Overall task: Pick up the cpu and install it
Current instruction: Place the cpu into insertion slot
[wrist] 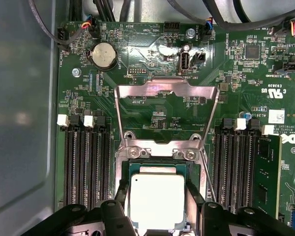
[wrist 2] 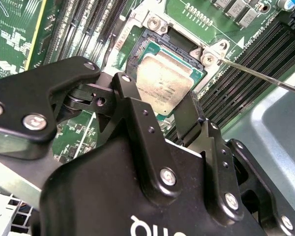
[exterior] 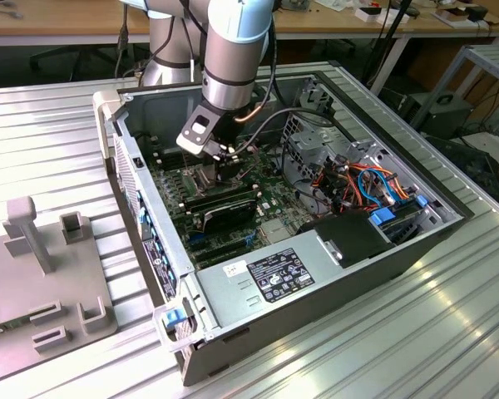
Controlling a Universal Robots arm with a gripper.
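Inside the open computer case [exterior: 150, 224], lying on its side on a ribbed aluminium table [exterior: 449, 332]: one robot arm [exterior: 233, 58], reaching down over the green motherboard [wrist: 265, 64]. Gripper [wrist 2: 161, 101]: black, two-fingered, closed on the cpu [wrist 2: 164, 81], with one finger [wrist 2: 137, 113] against each of two opposite edges of the chip. Cpu: square, silver heat spreader on a green substrate, level, positioned squarely over the socket [wrist 2: 162, 37]; whether it is fully seated or just above the contacts cannot be told. In the first wrist view the cpu [wrist: 157, 199] lies within the socket frame between the gripper's [wrist: 158, 191] fingers. Load plate [wrist: 167, 93]: bare metal frame, swung open and lying back over the board, away from the socket. Retention lever [wrist 2: 255, 76]: thin steel rod, raised, angling away from one corner of the socket. Memory slots [wrist: 86, 157]: black, in banks on both sides of the socket. Coin cell battery [wrist: 104, 54]: round, silver, beyond the open plate. Power supply [exterior: 274, 278]: grey box with a large black label, at the near edge of the case in the exterior view. Cables [exterior: 374, 187]: orange and blue bundle, toward the exterior view's right within the case. Grey fixture block [exterior: 41, 283]: on the table at the exterior view's left, well apart from the case.
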